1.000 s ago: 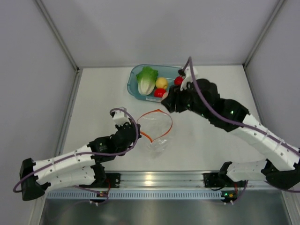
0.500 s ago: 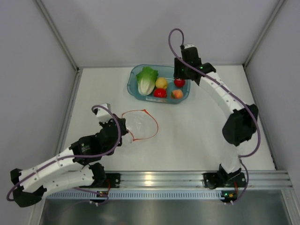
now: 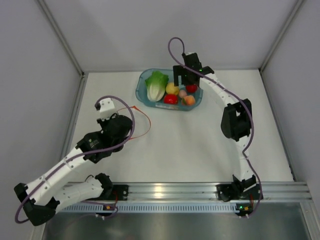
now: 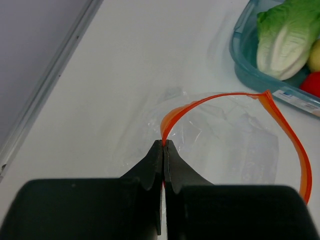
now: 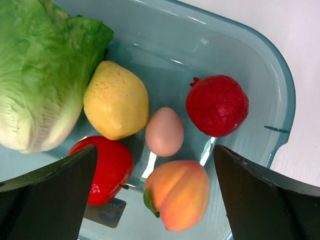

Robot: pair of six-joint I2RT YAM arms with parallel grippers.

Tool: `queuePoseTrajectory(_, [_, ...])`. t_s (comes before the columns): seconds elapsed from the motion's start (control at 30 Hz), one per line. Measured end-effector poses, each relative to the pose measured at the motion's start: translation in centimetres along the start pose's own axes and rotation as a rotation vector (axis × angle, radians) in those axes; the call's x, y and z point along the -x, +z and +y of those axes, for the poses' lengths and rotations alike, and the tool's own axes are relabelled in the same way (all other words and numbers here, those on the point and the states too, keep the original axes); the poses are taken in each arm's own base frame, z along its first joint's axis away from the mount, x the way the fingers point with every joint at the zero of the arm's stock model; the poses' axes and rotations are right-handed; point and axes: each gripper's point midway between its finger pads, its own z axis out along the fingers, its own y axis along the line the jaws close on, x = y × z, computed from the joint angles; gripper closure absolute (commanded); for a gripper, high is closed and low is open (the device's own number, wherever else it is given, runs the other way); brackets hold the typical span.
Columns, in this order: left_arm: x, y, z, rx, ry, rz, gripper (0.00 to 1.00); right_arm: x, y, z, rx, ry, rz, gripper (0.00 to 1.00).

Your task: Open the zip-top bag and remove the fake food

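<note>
My left gripper is shut on the orange-red zip strip of the clear zip-top bag, which hangs crinkled and empty above the table. From above, the left gripper hides part of the bag. The fake food lies in the teal bin: lettuce, yellow fruit, pink egg, rough red fruit, red apple and peach. My right gripper hangs open above them with nothing between its fingers. The top view shows the right gripper over the bin.
The bin stands at the back of the table, near the rear wall. Its corner with the lettuce sits just beyond the bag's mouth. Side walls close in the table on the left and right.
The right arm came down over the bin and opened; a pink egg now lies in the bin. The left gripper drew the bag leftward.
</note>
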Motion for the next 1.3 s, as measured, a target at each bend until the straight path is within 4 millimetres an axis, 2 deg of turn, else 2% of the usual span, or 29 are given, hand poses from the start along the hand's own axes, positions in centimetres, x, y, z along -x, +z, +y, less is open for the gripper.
queuePoseTrajectory(0.2, [-1.2,2.0,1.4,0.112,0.096,0.044,1.00,1.0,-0.5,0.3,0.015,-0.017,-0.026,0.01])
queuePoseTrajectory(0.3, [-1.8,2.4,1.2,0.122,0.119,0.059,1.00,0.6,-2.1,-0.1,0.011,-0.018,-0.024,0.01])
queuePoseTrajectory(0.43, [-3.1,3.1,0.5,0.126,0.160,0.099,1.00,0.1,-6.9,-0.9,0.009,-0.014,-0.038,0.01])
queuePoseTrajectory(0.57, [-4.8,3.8,-0.4,0.124,0.195,0.153,1.00,0.4,-13.5,-1.6,0.033,0.008,-0.108,0.01])
queuePoseTrajectory(0.67, [-6.0,4.1,-1.1,0.117,0.209,0.186,0.96,-1.9,-17.8,-2.5,0.053,0.030,-0.147,0.01])
queuePoseTrajectory(0.73, [-6.6,4.2,-1.6,0.110,0.218,0.202,0.88,-3.9,-19.5,-3.1,0.060,0.041,-0.149,0.01])
queuePoseTrajectory(0.77, [-6.9,4.1,-1.9,0.101,0.222,0.210,0.75,-5.0,-20.1,-3.3,0.063,0.049,-0.149,0.01])
queuePoseTrajectory(0.83, [-7.7,3.9,-2.6,0.079,0.240,0.226,0.58,-6.9,-20.8,-3.8,0.062,0.058,-0.136,0.00])
queuePoseTrajectory(0.87, [-8.1,3.7,-3.1,0.063,0.250,0.236,0.37,-8.0,-21.0,-4.0,0.060,0.063,-0.125,0.00])
queuePoseTrajectory(0.97, [-9.0,3.3,-4.3,0.019,0.266,0.264,0.13,-10.3,-21.4,-4.5,0.057,0.073,-0.105,0.01])
queuePoseTrajectory(1.07, [-9.4,2.8,-5.4,-0.041,0.258,0.291,0.02,-11.9,-22.2,-5.1,0.051,0.080,-0.107,0.01])
queuePoseTrajectory(1.13, [-9.2,2.5,-6.2,-0.091,0.235,0.300,0.02,-12.3,-23.1,-5.5,0.043,0.083,-0.127,0.00])
queuePoseTrajectory(1.3, [-6.1,0.4,-7.5,-0.251,0.119,0.251,0.02,-12.2,-26.3,-6.3,0.042,0.094,-0.217,0.01])
